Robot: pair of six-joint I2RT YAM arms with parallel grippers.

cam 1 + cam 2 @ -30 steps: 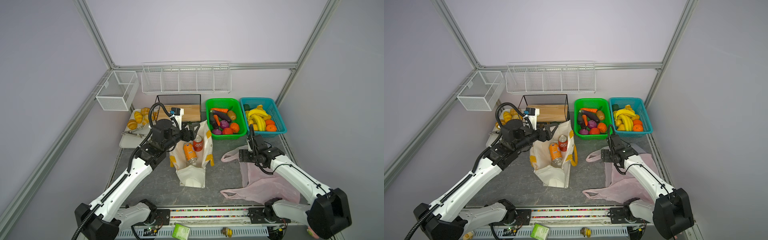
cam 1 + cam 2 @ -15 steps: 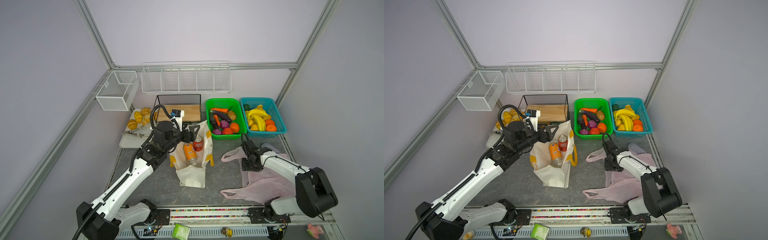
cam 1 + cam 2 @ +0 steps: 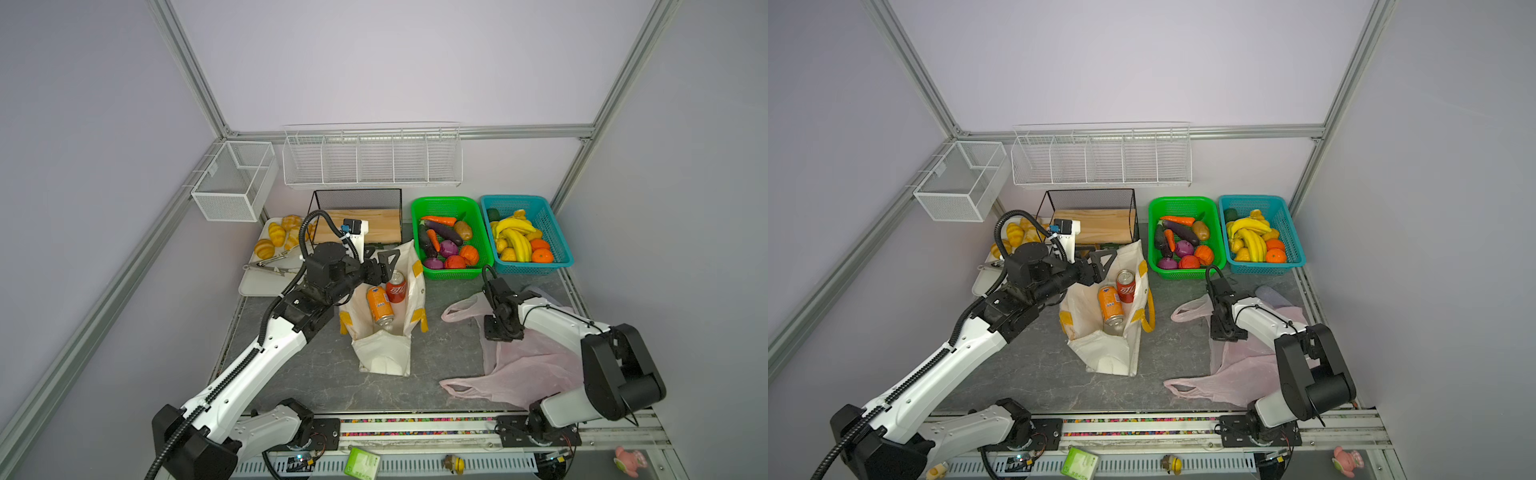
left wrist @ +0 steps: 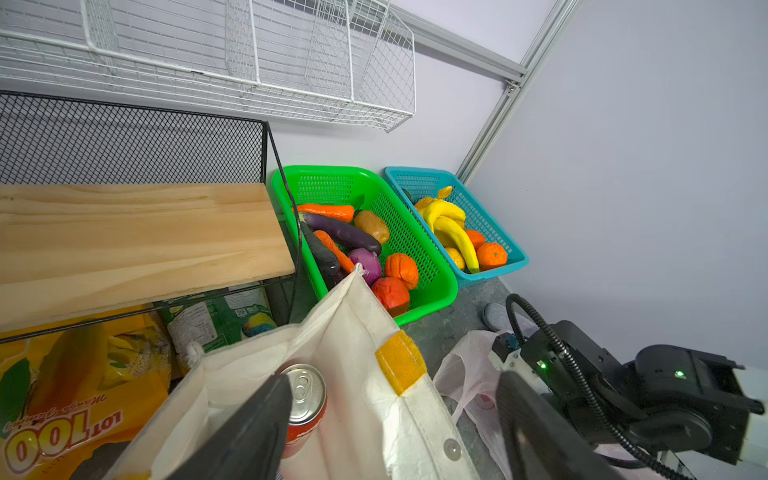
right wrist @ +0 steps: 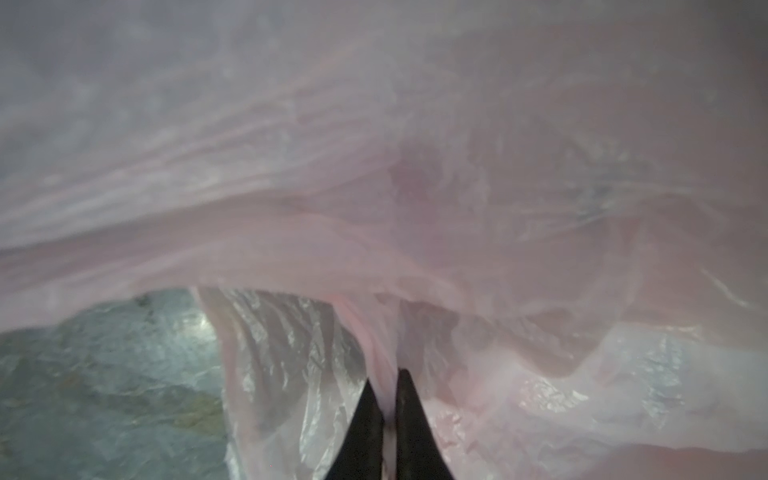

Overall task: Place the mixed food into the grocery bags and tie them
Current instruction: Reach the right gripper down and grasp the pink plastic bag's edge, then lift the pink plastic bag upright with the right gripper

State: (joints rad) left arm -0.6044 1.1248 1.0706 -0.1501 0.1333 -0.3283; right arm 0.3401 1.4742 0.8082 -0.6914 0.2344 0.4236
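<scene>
- your right gripper (image 5: 388, 376) is pinched shut on a fold of the pink plastic bag (image 3: 524, 365); in the right wrist view the film runs up between the two black fingertips.
- in both top views that gripper points down at the bag's edge, near the handle loop on the basket side. the rest of the bag lies flat and limp on the table (image 3: 324, 374), and nothing shows inside it.
- your left gripper (image 3: 384, 264) has its jaws wide apart and holds nothing. it hovers at the mouth of the canvas tote (image 3: 386, 353), just above the red cola can (image 3: 397, 286).
- the orange soda can (image 3: 379, 305) lies beside the cola can inside the tote, so both cans count as packed.
- the small round oranges (image 3: 542, 256) and yellow fruit sit in the blue basket (image 3: 555, 224), well apart from either bag.
- by my reading you are early to midway: the pink bag needs opening, the fruit needs loading, and neither bag is tied.
</scene>
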